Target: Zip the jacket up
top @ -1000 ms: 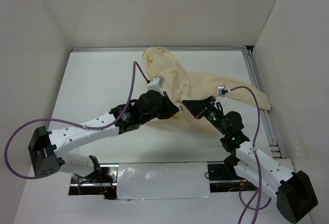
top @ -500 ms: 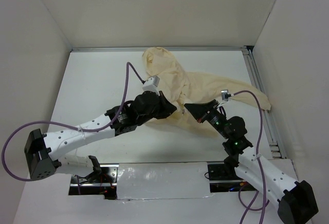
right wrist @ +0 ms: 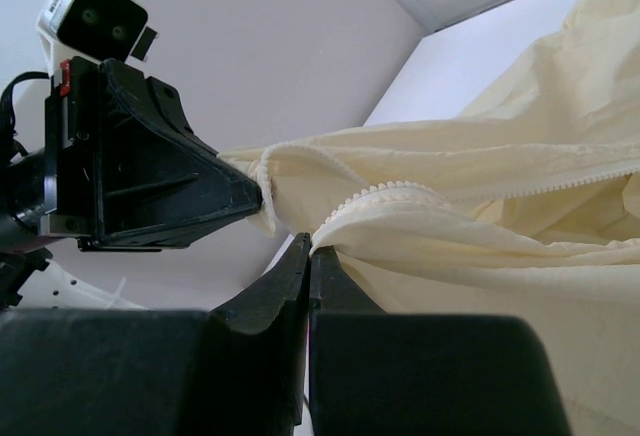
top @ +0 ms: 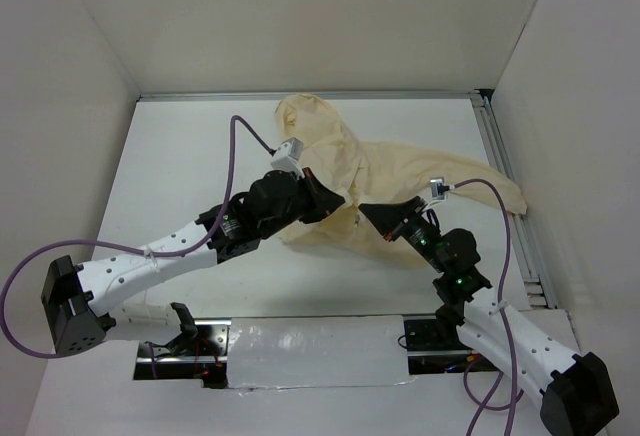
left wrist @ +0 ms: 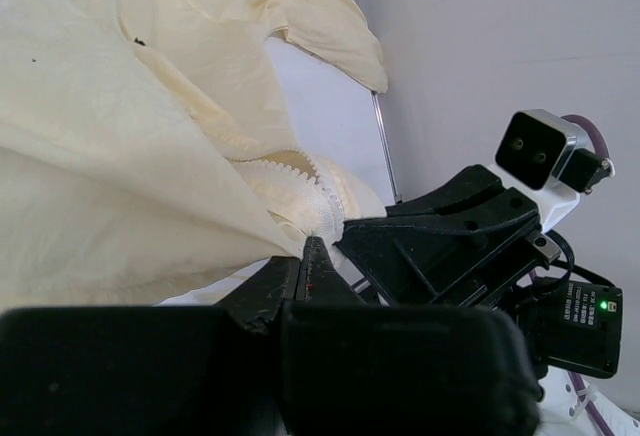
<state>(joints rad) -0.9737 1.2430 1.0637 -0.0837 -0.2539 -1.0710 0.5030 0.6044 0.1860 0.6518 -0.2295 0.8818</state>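
Cream-yellow cloth lies bunched on the far middle and right of the white table (top: 190, 146). It is the jacket (top: 400, 166), and one sleeve (top: 500, 192) reaches toward the right wall. The left gripper (left wrist: 314, 252) is pinching the jacket's edge, right by the little zipper teeth (left wrist: 296, 170). The right gripper (right wrist: 306, 247) is pinching the jacket too, just beside the left one. Their black tips almost touch at the jacket's near edge.

A: Fabric colour, upper centre of frame?
B: Jacket (top: 400, 171): plain pale cream-yellow, no print. Zipper teeth (right wrist: 390, 194): matching cream.
A: Surrounding hardware?
B: Arm links (top: 150, 261): white, black joints. Cables (top: 233, 141): purple. Table (top: 190, 156): white.
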